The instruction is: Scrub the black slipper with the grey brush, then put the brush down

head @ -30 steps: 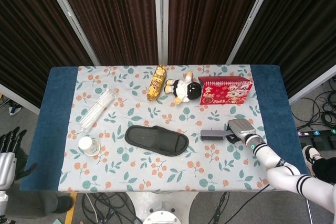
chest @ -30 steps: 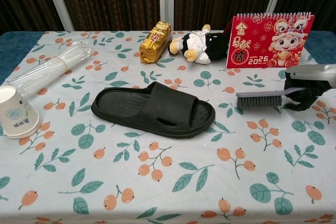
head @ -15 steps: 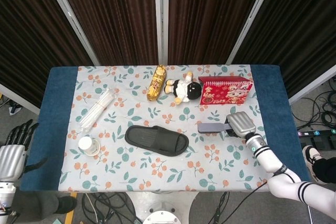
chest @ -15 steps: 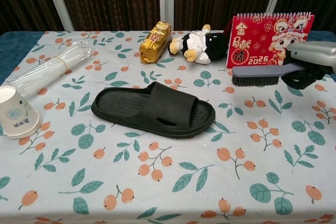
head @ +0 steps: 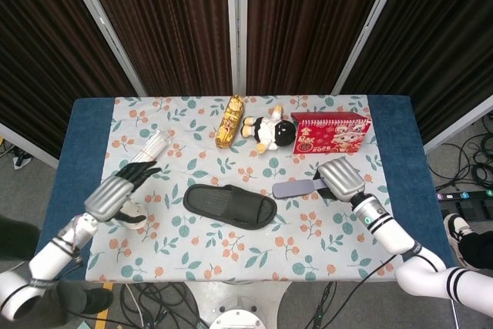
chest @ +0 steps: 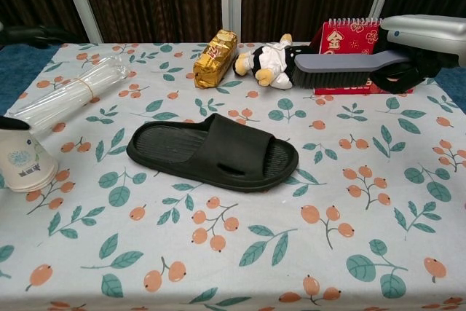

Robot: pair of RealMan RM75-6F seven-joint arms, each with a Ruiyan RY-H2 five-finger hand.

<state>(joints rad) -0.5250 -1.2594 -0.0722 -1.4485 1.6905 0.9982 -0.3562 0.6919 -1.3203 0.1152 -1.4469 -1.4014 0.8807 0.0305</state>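
Since a second ago the right hand (head: 342,179) has lifted the grey brush (chest: 342,71) off the bench (head: 77,159) and carried it left, and the left hand (head: 117,193) has come in over the bench's left side. The right hand's fingers are wrapped around the brush handle; the brush is held level above the cloth, bristles down, its head pointing left, just right of the black slipper (head: 229,206) in the head view. The slipper lies flat near the middle of the bench, sole down. The left hand hovers with fingers stretched out and apart, holding nothing, just above the paper cup (chest: 23,159) and near the bundle of clear straws (head: 144,156). Along the far side stand a gold packet (head: 229,121), a plush toy (head: 269,132) and a red calendar (head: 331,134)
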